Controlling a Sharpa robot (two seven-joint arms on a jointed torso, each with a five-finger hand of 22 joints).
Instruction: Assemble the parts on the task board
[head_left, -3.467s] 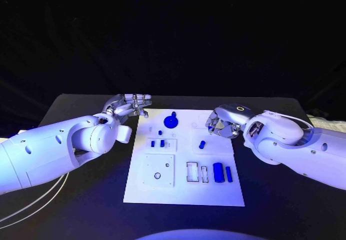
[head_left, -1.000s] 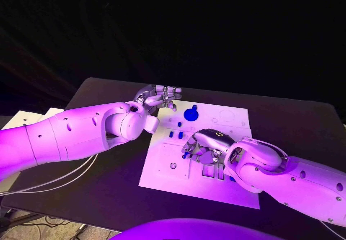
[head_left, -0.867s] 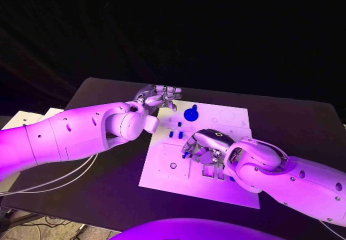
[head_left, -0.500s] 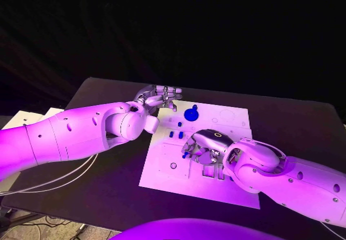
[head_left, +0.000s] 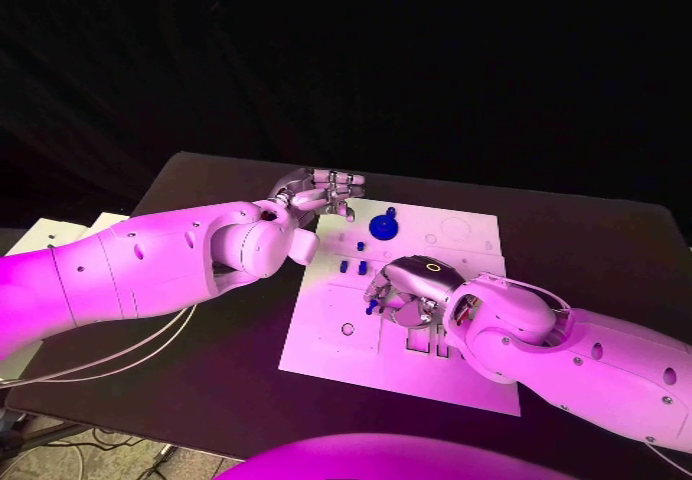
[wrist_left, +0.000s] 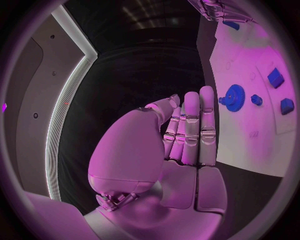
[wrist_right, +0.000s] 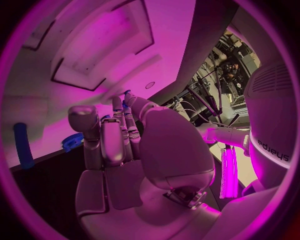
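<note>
Reaching in from the left: left arm (head_left: 159, 265), white, jointed, ending in the left hand (head_left: 315, 190) above the black table (head_left: 202, 360) just off the task board's far left corner. Fingers (wrist_left: 190, 130) straight and pressed side by side, thumb tucked beside them, nothing held; fingertips near the board edge but not visibly touching it.

At centre: task board (head_left: 335, 350), a white plate with rectangular recesses and faint round outlines. Near its far edge, blue gear (head_left: 384, 226), seen also from the left wrist beside a small blue knob (wrist_left: 257, 99) and two small blue blocks (wrist_left: 275, 77). Two short blue pegs (head_left: 351, 268) standing side by side closer in.

Toward the right: right hand (head_left: 407, 295) low over the board's middle, fingers curled down, a small blue part (head_left: 372, 305) at the fingertips. From the right wrist, a bit of blue between the fingertips, so seemingly pinched, though not certain. Also there, a blue cylinder (wrist_right: 23, 145) and a blue toothed piece (wrist_right: 72, 141) lying on the board near the hand. Front recesses partly hidden under the right arm (head_left: 577, 365).

Readable on the white body in the right wrist view, upside down: "sharpa" (wrist_right: 274, 146).
</note>
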